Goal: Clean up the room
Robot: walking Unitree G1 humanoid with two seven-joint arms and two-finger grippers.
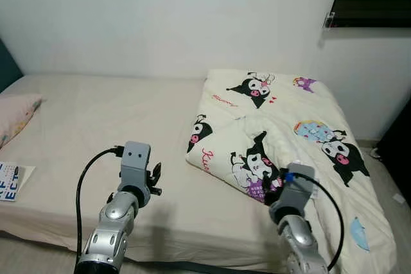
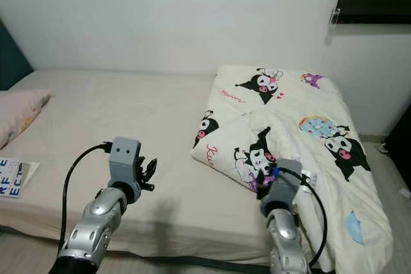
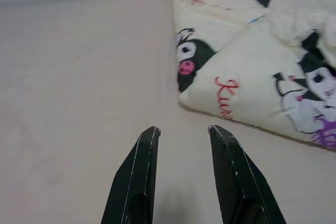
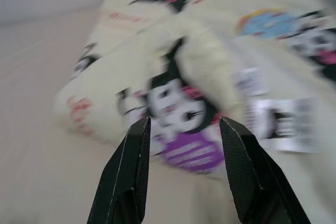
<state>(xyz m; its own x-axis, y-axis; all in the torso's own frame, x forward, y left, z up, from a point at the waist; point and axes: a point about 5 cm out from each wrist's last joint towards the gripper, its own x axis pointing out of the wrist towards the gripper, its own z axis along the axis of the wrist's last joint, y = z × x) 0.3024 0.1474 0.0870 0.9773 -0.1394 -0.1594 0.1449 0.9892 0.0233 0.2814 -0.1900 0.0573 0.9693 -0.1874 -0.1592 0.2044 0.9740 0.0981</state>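
A cream comforter [image 1: 276, 129] printed with black-and-white cartoon characters, pink accents and a purple patch lies rumpled on the right half of the bed [image 1: 96, 133], one corner folded back over itself so a thick doubled edge faces the bare sheet. Its far side drapes toward the bed's right edge. White care labels [image 4: 278, 119] show on the fabric near the fold.

The left gripper [image 3: 184, 132] hovers over the bare beige sheet just beside the folded edge, jaws released with a clear gap between them, holding nothing. The right gripper [image 4: 184, 124] hangs above the purple patch on the folded corner, jaws likewise parted and empty; that wrist view is blurred.

A floral pillow [image 1: 16, 117] rests at the bed's left end, with a printed booklet [image 1: 9, 181] near the front-left edge.
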